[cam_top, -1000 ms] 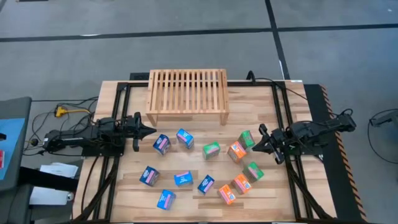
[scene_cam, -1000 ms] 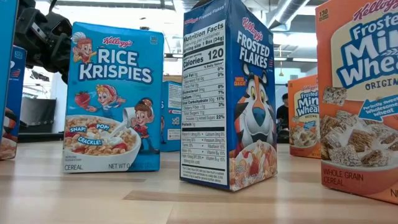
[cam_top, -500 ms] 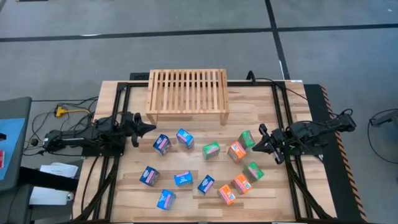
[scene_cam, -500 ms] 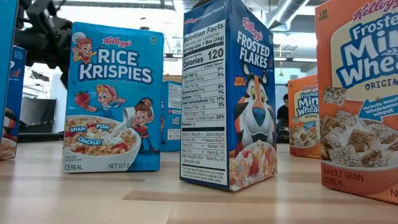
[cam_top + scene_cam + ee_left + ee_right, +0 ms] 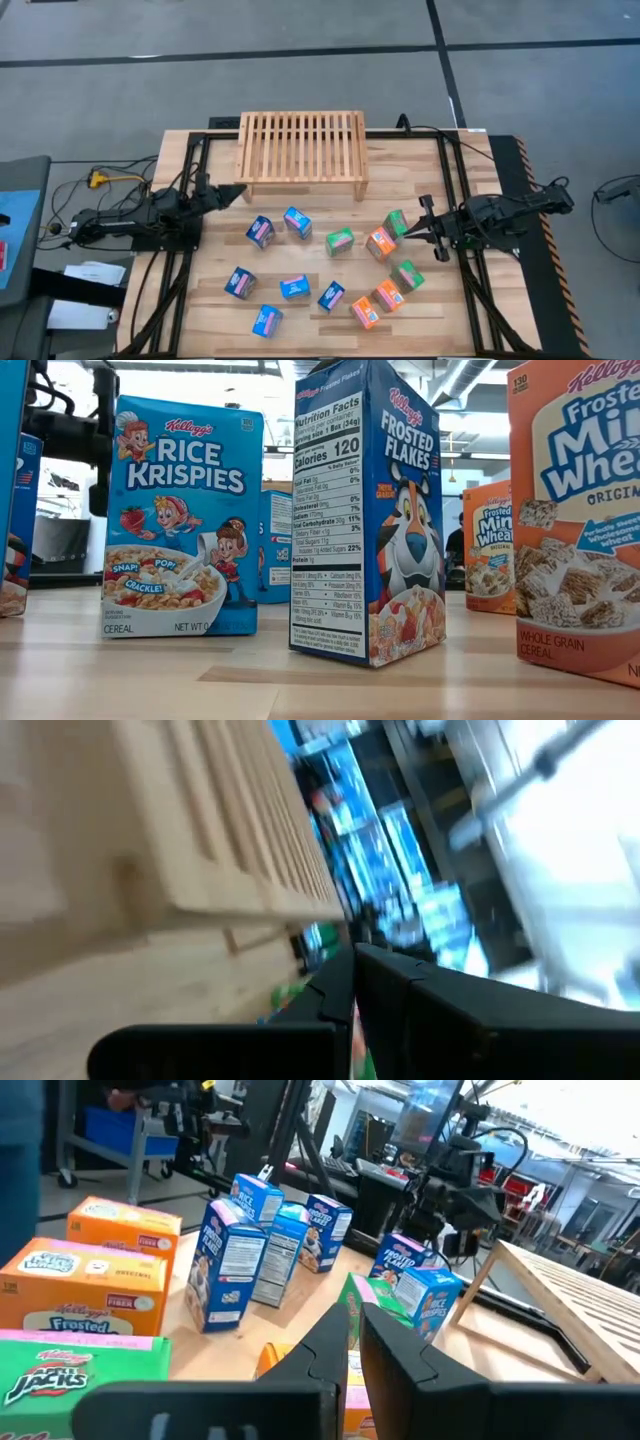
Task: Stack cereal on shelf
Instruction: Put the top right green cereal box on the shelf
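Note:
About a dozen small cereal boxes stand scattered on the wooden table in front of the shelf (image 5: pixel 301 150), a light-wood slatted rack at the far middle. Among them are blue ones (image 5: pixel 260 231) (image 5: pixel 294 288), green ones (image 5: pixel 340 241) (image 5: pixel 407 275) and orange ones (image 5: pixel 380 242) (image 5: pixel 365 312). My left gripper (image 5: pixel 238 190) is shut and empty, close to the shelf's left leg; its shut fingers show in the left wrist view (image 5: pixel 350 960). My right gripper (image 5: pixel 420 230) is slightly open and empty, just right of a green box (image 5: pixel 397 224) and the orange box; it also shows in the right wrist view (image 5: pixel 352 1320).
In the low view a Rice Krispies box (image 5: pixel 180 520), a Frosted Flakes box (image 5: pixel 370 510) and a Mini-Wheats box (image 5: pixel 580 510) stand close to the camera. Black frame rails (image 5: pixel 455 180) run along both table sides. Cables (image 5: pixel 95 180) lie off the table's left edge.
My left gripper has swung toward the table's far edge, up to the shelf's left leg, and has tipped over. My right gripper has turned about its own axis while staying beside the green and orange boxes. No box has moved.

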